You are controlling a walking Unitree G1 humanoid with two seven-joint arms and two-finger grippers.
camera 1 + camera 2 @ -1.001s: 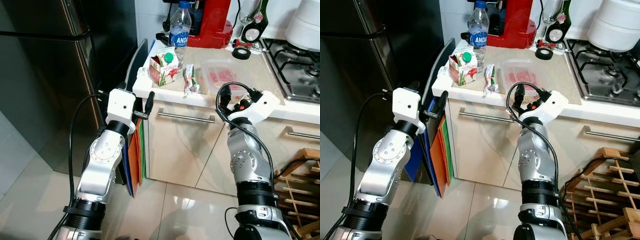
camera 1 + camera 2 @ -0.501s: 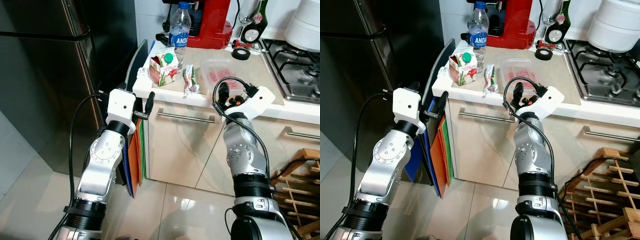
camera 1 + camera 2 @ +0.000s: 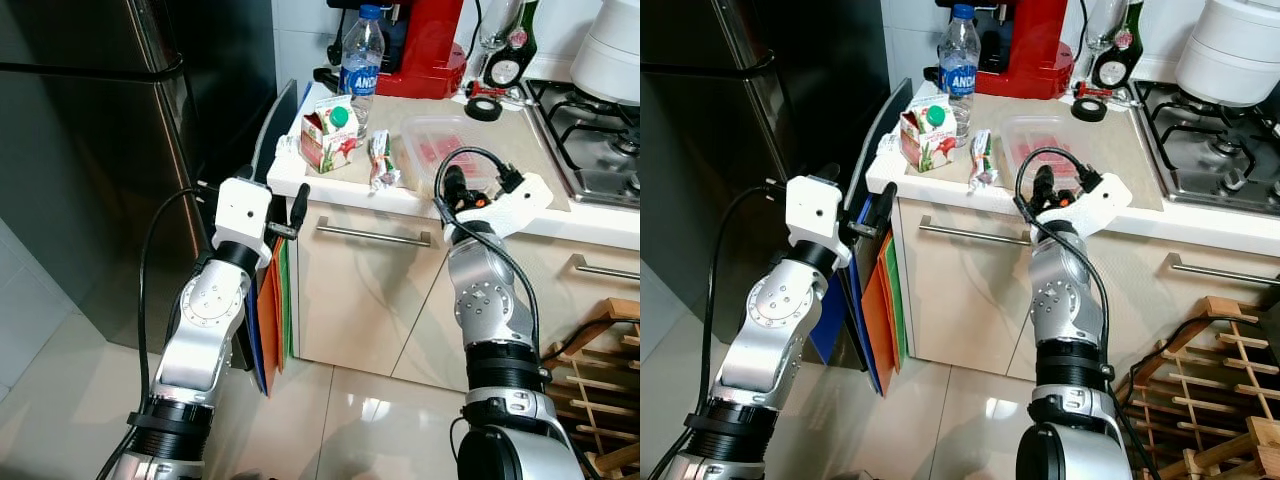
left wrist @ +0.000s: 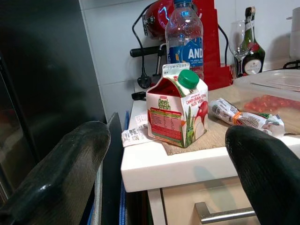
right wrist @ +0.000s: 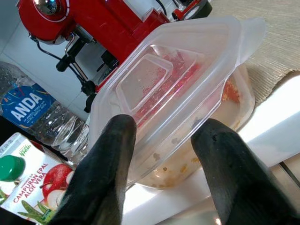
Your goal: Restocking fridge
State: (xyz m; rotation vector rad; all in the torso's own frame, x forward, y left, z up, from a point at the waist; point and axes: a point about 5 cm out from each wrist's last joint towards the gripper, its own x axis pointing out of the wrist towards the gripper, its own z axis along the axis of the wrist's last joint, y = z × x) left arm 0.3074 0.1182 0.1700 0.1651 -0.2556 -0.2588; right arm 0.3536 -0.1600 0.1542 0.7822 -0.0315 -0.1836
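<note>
On the counter (image 3: 420, 195) stand a small juice carton (image 3: 330, 138) with a green cap, a water bottle (image 3: 360, 55), a wrapped packet (image 3: 381, 160) and a lidded clear container (image 3: 455, 150) with red food. My right gripper (image 5: 166, 129) is open at the counter's front edge, its fingers (image 5: 112, 154) pointing at the container (image 5: 173, 103), and I cannot tell whether they touch it. My left gripper (image 4: 168, 140) is open and empty, at about counter height, facing the carton (image 4: 178, 110). The dark fridge (image 3: 90, 150) on the left is closed.
A red coffee machine (image 3: 425, 45), a tape roll (image 3: 484, 107) and a gas hob (image 3: 595, 130) sit further back on the counter. Coloured boards (image 3: 272, 310) lean between fridge and cabinet. A wooden rack (image 3: 600, 360) stands low on the right.
My right gripper has come closer to the container's front edge. The left arm has stayed where it was.
</note>
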